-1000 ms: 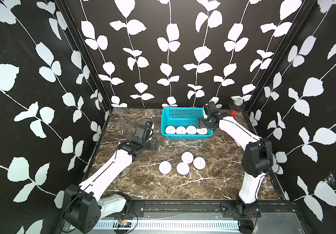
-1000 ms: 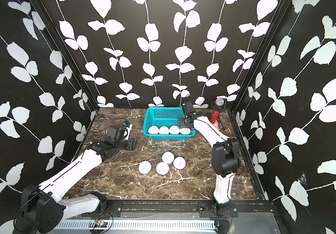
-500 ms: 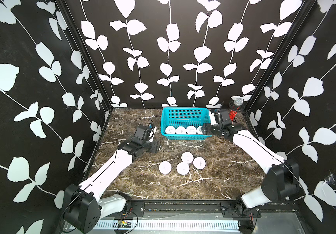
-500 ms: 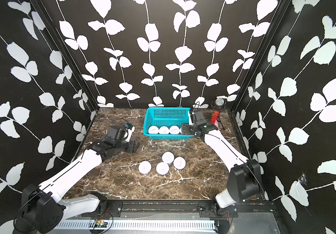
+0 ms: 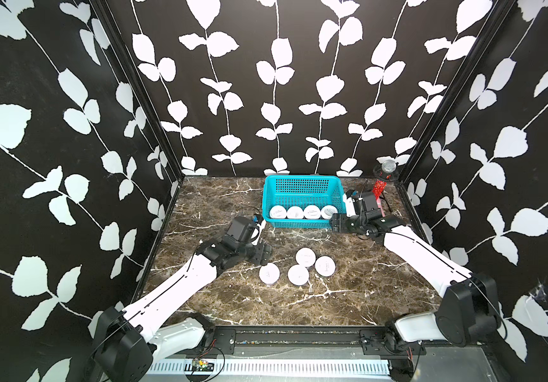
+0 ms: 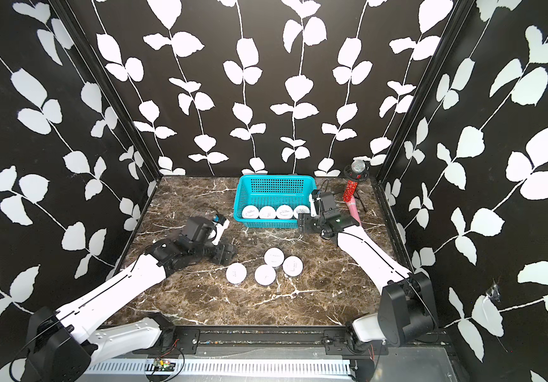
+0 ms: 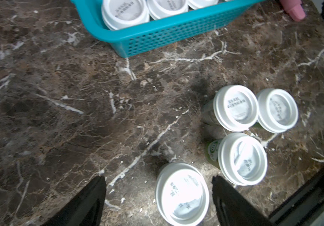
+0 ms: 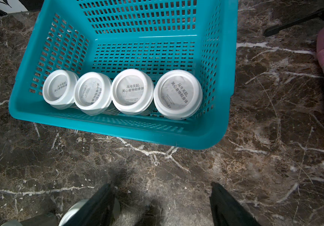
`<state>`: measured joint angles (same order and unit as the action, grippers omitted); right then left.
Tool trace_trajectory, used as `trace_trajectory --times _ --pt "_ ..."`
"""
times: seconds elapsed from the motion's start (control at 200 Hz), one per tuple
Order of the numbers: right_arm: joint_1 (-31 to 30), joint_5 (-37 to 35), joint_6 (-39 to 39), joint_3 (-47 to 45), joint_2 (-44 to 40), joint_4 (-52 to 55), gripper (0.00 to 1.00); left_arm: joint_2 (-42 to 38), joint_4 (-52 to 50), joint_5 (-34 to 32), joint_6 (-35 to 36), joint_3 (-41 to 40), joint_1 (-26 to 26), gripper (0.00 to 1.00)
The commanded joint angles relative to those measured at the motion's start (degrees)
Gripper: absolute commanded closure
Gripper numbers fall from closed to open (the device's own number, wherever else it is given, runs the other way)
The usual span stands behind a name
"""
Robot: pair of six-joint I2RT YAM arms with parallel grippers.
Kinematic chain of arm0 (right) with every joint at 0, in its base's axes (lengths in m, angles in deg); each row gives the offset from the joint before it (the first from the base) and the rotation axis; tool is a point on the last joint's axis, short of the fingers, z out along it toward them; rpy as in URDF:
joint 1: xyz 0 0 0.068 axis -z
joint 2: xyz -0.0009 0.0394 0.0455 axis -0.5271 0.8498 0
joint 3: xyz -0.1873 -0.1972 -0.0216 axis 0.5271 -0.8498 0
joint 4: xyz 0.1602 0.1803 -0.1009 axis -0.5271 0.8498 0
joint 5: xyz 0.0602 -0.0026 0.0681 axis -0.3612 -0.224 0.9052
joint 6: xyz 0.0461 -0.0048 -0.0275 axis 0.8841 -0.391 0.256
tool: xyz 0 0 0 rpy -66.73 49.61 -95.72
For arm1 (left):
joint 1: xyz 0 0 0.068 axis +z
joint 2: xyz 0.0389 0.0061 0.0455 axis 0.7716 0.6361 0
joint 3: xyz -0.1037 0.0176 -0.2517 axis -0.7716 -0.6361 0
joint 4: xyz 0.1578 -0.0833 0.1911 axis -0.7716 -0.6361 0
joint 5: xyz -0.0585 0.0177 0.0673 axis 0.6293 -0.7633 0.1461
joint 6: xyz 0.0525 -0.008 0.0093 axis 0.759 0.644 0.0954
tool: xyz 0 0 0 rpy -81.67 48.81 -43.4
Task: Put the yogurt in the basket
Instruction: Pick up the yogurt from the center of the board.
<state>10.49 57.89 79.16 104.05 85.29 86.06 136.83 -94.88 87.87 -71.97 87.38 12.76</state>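
Turquoise plastic forms the basket (image 5: pixel 302 178), which stands at the back of the brown marble counter (image 5: pixel 266 307), a little right of centre. Its perforated walls and rolled rim fill the right wrist view (image 8: pixel 118 133). Inside it, a row of four yogurt cups (image 8: pixel 131 92) stands upright along the near wall, lids touching or nearly so; the half behind them is bare.

Four more cups stand loose on the counter, well in front of the basket, in a tight cluster. In a top view they are the leftmost cup (image 5: pixel 269 274), the front-middle cup (image 5: pixel 298 275), the back cup (image 5: pixel 305 257) and the rightmost cup (image 5: pixel 324 266). Their greenish sides show in the left wrist view.

The left gripper (image 5: pixel 262 254) hangs low right at the leftmost cup. In the left wrist view its jaws stand wide apart (image 7: pixel 158 178), and that cup (image 7: pixel 182 193) sits partly between the fingers, nearer one of them, with neither clearly touching it.

The right gripper (image 5: pixel 337 223) is at the basket's near right corner. Its jaws are spread wide and hold nothing (image 8: pixel 160 185), with bare marble between them.

A pink microphone-shaped object (image 5: pixel 379 195) with a red glitter band lies near the back right corner, beside the basket.
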Motion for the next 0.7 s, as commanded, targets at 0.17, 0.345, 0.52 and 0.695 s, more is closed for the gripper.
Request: trace_trajectory --times 0.17,0.345,0.52,0.695 --pt "0.05 -0.44 0.67 -1.86 -1.78 -2.10 0.22 2.11 -2.82 -3.37 -1.85 -1.61 -4.91 0.13" --pt "0.05 -0.53 0.89 -2.31 -1.79 -2.31 0.22 2.56 -4.01 -5.18 -1.63 -1.86 -7.44 0.12" --pt "0.05 -0.46 1.02 -2.41 -1.77 -2.39 0.22 4.44 -5.09 -6.55 -1.15 -1.56 -10.74 0.12" --pt "0.05 -0.61 1.13 -3.03 -2.20 -2.49 0.22 5.91 -5.28 -7.42 -1.65 -1.56 -12.40 0.13"
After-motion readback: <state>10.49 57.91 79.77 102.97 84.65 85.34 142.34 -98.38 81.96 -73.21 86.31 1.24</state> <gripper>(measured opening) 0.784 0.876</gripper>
